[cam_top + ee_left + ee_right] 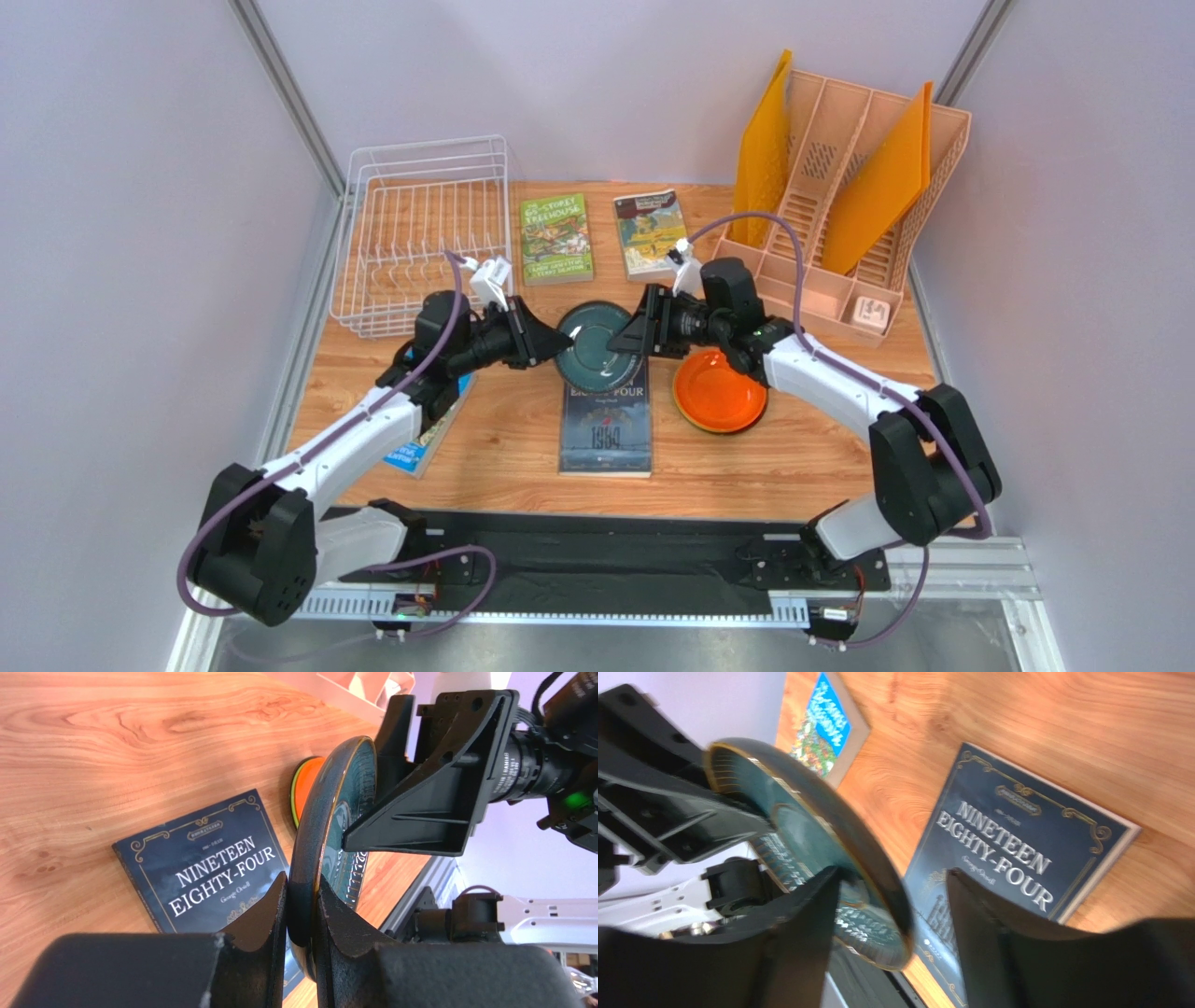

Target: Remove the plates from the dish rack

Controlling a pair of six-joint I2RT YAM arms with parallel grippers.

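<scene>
While the handover hangs in mid-air, plate: the teal plate (596,347) hangs roughly flat above the book (606,427), well apart from the dish rack (421,231).
Left gripper (303,913): clamped on the plate's rim.
Right gripper (892,906): jaws apart, straddling the opposite rim.
Risk: if I release left before right bites, the plate drops, perhaps onto the book.
Cause: thin, slick rim.

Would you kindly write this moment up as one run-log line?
left tool: shut on teal plate | right tool: open astride its rim | orange plate: unloaded, beside book
</scene>
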